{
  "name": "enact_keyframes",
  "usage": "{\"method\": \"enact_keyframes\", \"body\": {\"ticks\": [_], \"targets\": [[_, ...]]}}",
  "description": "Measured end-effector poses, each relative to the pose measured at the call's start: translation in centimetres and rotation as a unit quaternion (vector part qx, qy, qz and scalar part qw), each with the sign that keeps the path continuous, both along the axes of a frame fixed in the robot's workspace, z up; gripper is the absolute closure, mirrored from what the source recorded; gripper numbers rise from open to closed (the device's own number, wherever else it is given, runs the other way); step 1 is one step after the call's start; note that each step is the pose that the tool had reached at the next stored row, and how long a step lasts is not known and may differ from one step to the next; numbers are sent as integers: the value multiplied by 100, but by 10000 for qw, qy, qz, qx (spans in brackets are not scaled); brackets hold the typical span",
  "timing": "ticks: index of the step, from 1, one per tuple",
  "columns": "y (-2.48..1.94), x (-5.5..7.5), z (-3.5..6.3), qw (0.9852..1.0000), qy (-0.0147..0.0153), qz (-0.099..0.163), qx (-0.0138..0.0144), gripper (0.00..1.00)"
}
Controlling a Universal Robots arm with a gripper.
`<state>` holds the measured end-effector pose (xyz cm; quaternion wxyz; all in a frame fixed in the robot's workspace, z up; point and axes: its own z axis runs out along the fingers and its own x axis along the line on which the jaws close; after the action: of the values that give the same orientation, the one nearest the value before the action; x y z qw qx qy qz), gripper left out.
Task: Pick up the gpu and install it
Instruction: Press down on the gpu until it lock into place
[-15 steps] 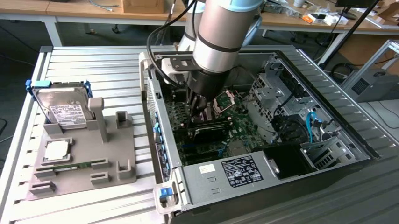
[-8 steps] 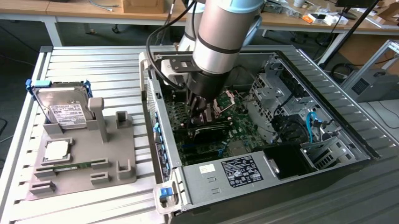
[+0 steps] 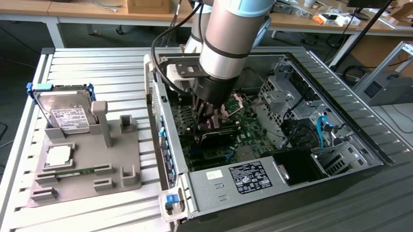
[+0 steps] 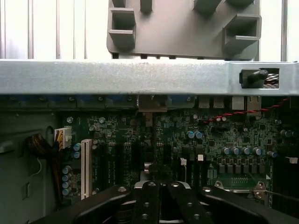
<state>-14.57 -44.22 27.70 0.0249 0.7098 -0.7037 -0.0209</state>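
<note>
Arm: reaches down into the open computer case (image 3: 361, 130), over the motherboard (image 3: 242, 128).
Fingers (image 3: 208, 126): clenched together; in the wrist view (image 4: 156, 198) their dark links meet above the slots.
Gpu (image 3: 214, 134): dark card edge under the fingertips, standing on the motherboard; mostly hidden by the arm, grip contact hard to make out.
Gpu, wrist view (image 4: 152, 140): seen edge-on, thin line toward the rear bracket.
Grey holder (image 3: 90, 164): on the slatted desk (image 3: 96, 67), carrying 1 hard drive (image 3: 65, 113).

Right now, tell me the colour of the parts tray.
Grey, clearest in the exterior view.
</note>
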Motion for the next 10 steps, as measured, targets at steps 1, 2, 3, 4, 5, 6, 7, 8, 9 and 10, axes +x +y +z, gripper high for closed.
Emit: {"method": "enact_keyframes", "body": {"ticks": [1, 2, 3, 4, 5, 6, 7, 8, 9, 10], "targets": [[0, 0, -8, 10000, 2, 0, -2, 89], [-1, -2, -13, 10000, 2, 1, -3, 89], [-1, -8, -17, 10000, 2, 0, -3, 89], [-1, -17, -22, 10000, 1, 1, -3, 89], [-1, -33, -26, 10000, 1, 1, -3, 89], [0, -52, -30, 10000, -1, 2, -2, 89], [-1, -76, -33, 10000, 0, 1, -3, 89], [-2, -102, -37, 10000, 1, 0, -3, 89], [-2, -125, -39, 10000, 2, 1, -3, 89], [-2, -148, -43, 10000, 2, 1, -3, 89]]}}
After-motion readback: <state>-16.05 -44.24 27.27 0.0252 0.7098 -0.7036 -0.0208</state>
